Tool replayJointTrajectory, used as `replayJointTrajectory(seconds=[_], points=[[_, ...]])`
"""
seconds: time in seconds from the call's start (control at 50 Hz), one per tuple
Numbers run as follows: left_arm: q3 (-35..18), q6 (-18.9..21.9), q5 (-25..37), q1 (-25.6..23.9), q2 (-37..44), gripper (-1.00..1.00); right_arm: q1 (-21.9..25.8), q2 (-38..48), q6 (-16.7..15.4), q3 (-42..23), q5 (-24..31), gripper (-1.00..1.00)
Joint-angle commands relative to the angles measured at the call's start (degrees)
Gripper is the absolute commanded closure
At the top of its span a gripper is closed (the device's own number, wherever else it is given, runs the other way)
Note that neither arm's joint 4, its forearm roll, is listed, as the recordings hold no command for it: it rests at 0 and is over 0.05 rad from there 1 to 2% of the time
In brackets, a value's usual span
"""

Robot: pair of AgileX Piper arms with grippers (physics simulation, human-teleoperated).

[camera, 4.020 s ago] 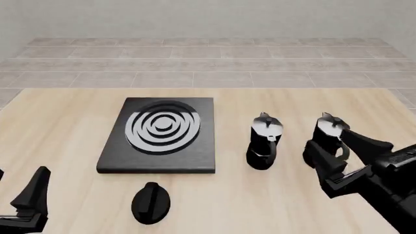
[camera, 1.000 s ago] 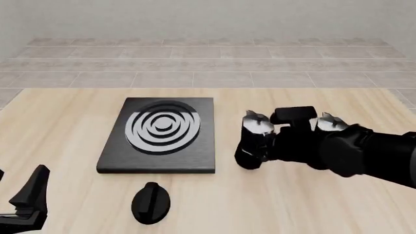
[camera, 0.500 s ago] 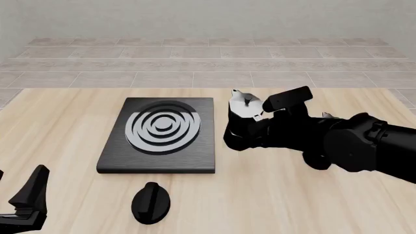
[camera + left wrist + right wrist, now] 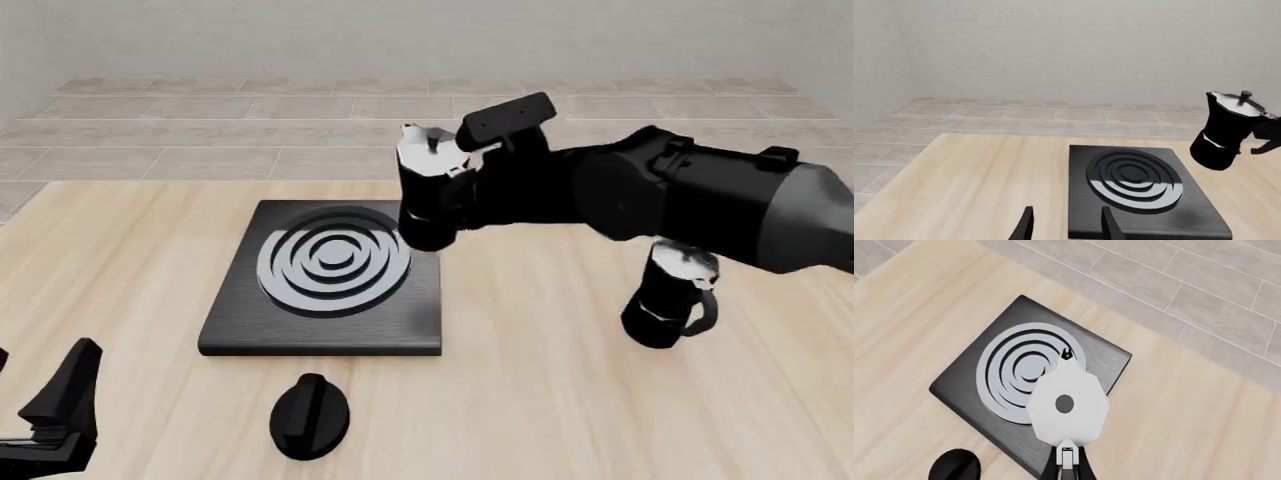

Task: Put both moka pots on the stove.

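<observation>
Tabletop: right pincer (image 4: 461, 195) has carried one moka pot (image 4: 430, 200) over stove (image 4: 327, 280).

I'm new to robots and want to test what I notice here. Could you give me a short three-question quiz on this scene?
1. True or false: the black faceted moka pot with a silvery lid held by the right gripper already rests on the flat black stove with silver rings.
2. Where does the second moka pot stand? A on the stove; B on the wooden table; C in the left gripper.
3. Fill in: nearest the camera, before the stove, lies a black oval ____.

Key: 1 false; 2 B; 3 knob.
</observation>
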Motion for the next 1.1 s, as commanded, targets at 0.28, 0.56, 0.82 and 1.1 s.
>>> replayJointTrajectory(seconds=[0.28, 0.56, 0.82, 1.1], points=[[-0.2, -0.5, -0.1, 0.3, 0.3, -1.00, 3.0, 14.6, -0.5, -26.0, 7.6, 1.00], [-0.1, -0.6, 0.3, 0.5, -0.2, -1.00, 5.2, 21.7, 0.1, -38.4, 10.9, 1.00], [-0.2, -0.7, 0.2, 0.8, -0.1, -1.00, 6.1, 30.6, 1.4, -51.5, 15.2, 1.00], [-0.3, -1.1, 0.5, 0.9, -0.3, -1.00, 5.6, 39.7, 1.7, -65.6, 20.6, 1.00]])
